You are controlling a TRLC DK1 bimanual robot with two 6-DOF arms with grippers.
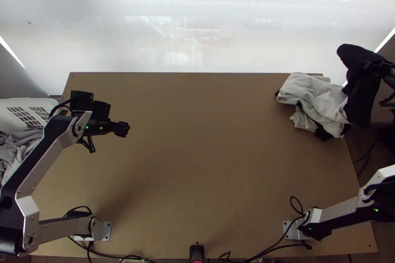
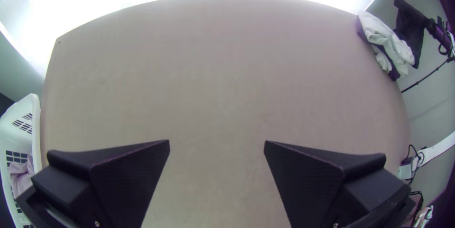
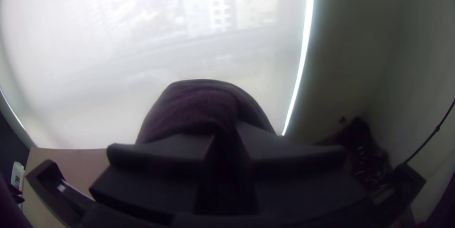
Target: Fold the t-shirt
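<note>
At the table's left side in the top view, my left gripper is above the wood; in the left wrist view the left gripper has its fingers wide apart with nothing between them. Beyond the back right corner is my right gripper, from which a black cloth hangs bunched. In the right wrist view the right gripper has its fingers closed on the dark cloth. A light grey cloth with black parts lies crumpled on the corner, touching the hanging cloth.
A white basket with clothes stands beyond the left edge of the table. Black cables run along the near edge. A bright window blind is behind the table.
</note>
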